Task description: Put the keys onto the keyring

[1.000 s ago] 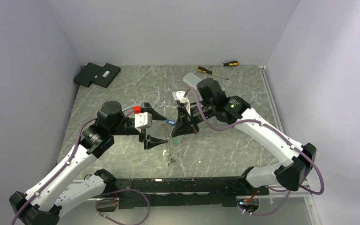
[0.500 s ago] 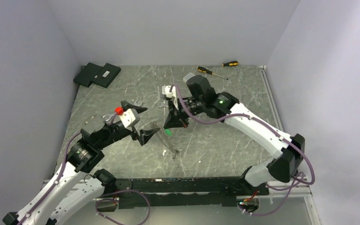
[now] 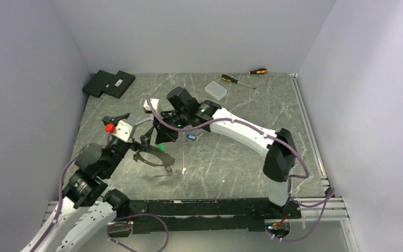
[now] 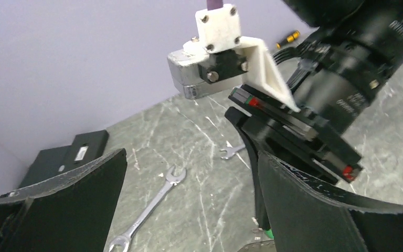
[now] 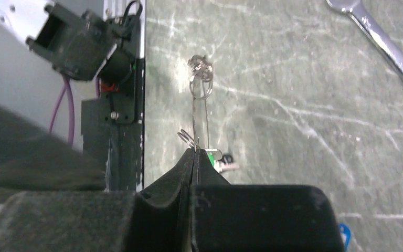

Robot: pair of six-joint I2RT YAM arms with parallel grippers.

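My right gripper (image 5: 194, 152) is shut on the keyring (image 5: 199, 113). The keyring is a thin pale band seen edge-on, running from the fingertips to a clump of small rings and dark keys (image 5: 200, 68) hanging above the table. A green-tagged key (image 5: 216, 159) lies right beside the tips and also shows in the top view (image 3: 160, 147). A blue-tagged key (image 3: 191, 137) lies loose on the table to the right. My left gripper (image 3: 136, 137) is open and empty, with its fingers to the left of the right gripper's tip (image 4: 252, 173).
Silver spanners (image 4: 152, 202) (image 5: 383, 44) lie on the table by the grippers. Black boxes (image 3: 108, 83) sit at the back left. A clear plastic box (image 3: 216, 90) and two screwdrivers (image 3: 237, 80) sit at the back. The rail (image 3: 199, 202) runs along the near edge.
Both arms have swung left. The right gripper has carried the keyring and green-tagged key leftward. The left arm has drawn back and to the left. The blue-tagged key stays on the table.
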